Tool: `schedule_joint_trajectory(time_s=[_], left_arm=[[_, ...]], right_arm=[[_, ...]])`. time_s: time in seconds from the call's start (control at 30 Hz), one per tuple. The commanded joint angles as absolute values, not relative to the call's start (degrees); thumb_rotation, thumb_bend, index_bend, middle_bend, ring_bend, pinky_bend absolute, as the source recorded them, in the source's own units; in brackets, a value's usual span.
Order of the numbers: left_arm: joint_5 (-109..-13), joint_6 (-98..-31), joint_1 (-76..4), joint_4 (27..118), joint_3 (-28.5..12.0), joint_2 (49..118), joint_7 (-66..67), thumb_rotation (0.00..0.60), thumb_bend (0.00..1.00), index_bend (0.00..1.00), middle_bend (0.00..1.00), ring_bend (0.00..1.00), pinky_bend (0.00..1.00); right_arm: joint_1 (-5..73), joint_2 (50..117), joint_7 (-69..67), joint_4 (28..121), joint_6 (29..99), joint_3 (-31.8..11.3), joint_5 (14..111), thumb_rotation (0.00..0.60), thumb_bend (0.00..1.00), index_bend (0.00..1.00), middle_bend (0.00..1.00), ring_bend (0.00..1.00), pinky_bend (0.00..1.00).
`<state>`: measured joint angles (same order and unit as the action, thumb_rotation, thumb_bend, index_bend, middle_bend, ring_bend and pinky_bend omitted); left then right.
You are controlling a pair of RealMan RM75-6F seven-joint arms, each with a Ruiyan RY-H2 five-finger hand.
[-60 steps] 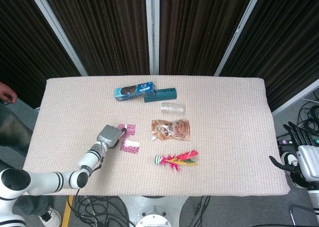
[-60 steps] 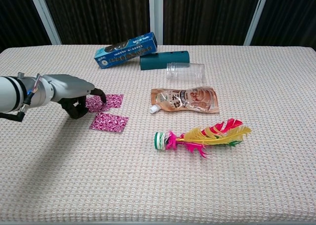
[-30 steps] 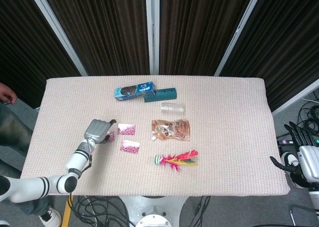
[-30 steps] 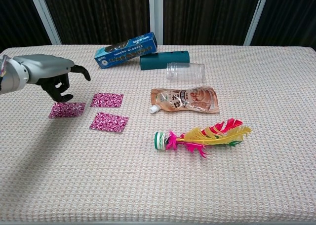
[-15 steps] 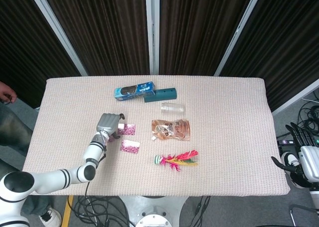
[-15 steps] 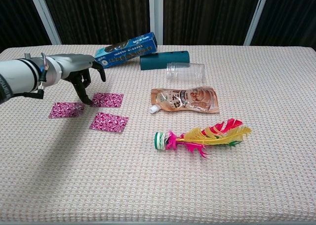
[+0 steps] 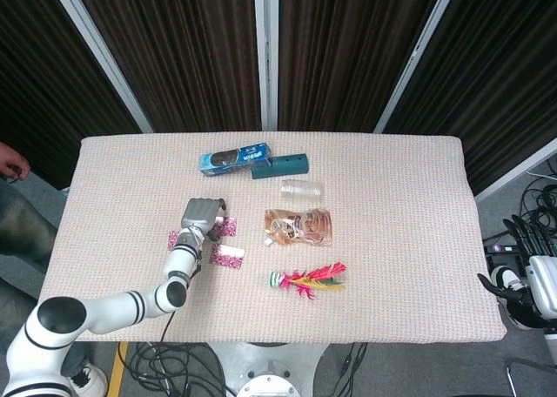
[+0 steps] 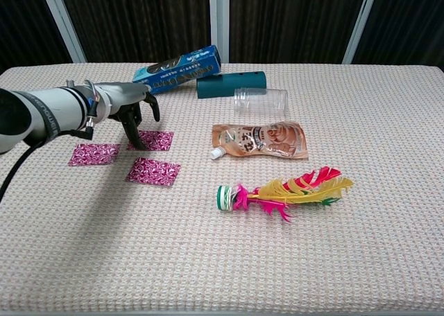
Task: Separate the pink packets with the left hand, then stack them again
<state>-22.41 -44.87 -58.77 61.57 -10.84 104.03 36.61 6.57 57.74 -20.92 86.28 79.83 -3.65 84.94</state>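
**Three pink packets apart on the tabletop, left hand over the rear one**

The left hand (image 8: 128, 107) reaches in from the left side, palm down, its fingers (image 8: 133, 132) spread and pointing downward. One dark fingertip comes down at the left edge of the rear packet (image 8: 154, 141); whether it presses the foil or only hangs just above it cannot be told. The hand holds nothing.

The three pink packets lie flat and separate on the woven tabletop (image 8: 361, 260). The left packet (image 8: 94, 154) sits near the rear one, and the front packet (image 8: 153, 171) lies just in front of them. All carry a pink-and-white swirl pattern; no writing on them can be read.

Behind the hand a blue box (image 8: 177, 70) lies on its side, with pale lettering too small to make out. A dark teal box (image 8: 231, 84) touches its right end, and a clear cup (image 8: 260, 100) lies on its side just in front of that. A tan spouted pouch (image 8: 258, 141) lies flat, printed with dark characters that are not legible. In front of it lies a feather shuttlecock (image 8: 283, 190).

The right hand (image 7: 533, 279) rests off the tabletop at the far right of the head view; how its fingers lie cannot be told.
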Motion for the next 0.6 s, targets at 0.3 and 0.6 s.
schedule_joint_trajectory(time_s=[0.3, 0.6], left_arm=[[-21.28, -44.4, -58.82, 58.64, -11.03, 106.22, 38.15, 0.6, 0.23, 0.39, 0.93, 0.94, 0.98], [-21.86, -44.36, -58.57, 57.86, -11.35, 106.85, 38.7, 0.6, 0.26, 0.42, 0.93, 0.94, 0.98]], right_arm=[[6.5, 57.7, -20.78, 86.31, 79.74, -3.69, 84.8, 0.409, 0.14, 0.01, 0.0, 0.0, 0.0], [6.36, 57.73, -20.82, 86.21, 79.66, -3.69, 84.62, 0.416, 0.14, 0.01, 0.0, 0.0, 0.0]])
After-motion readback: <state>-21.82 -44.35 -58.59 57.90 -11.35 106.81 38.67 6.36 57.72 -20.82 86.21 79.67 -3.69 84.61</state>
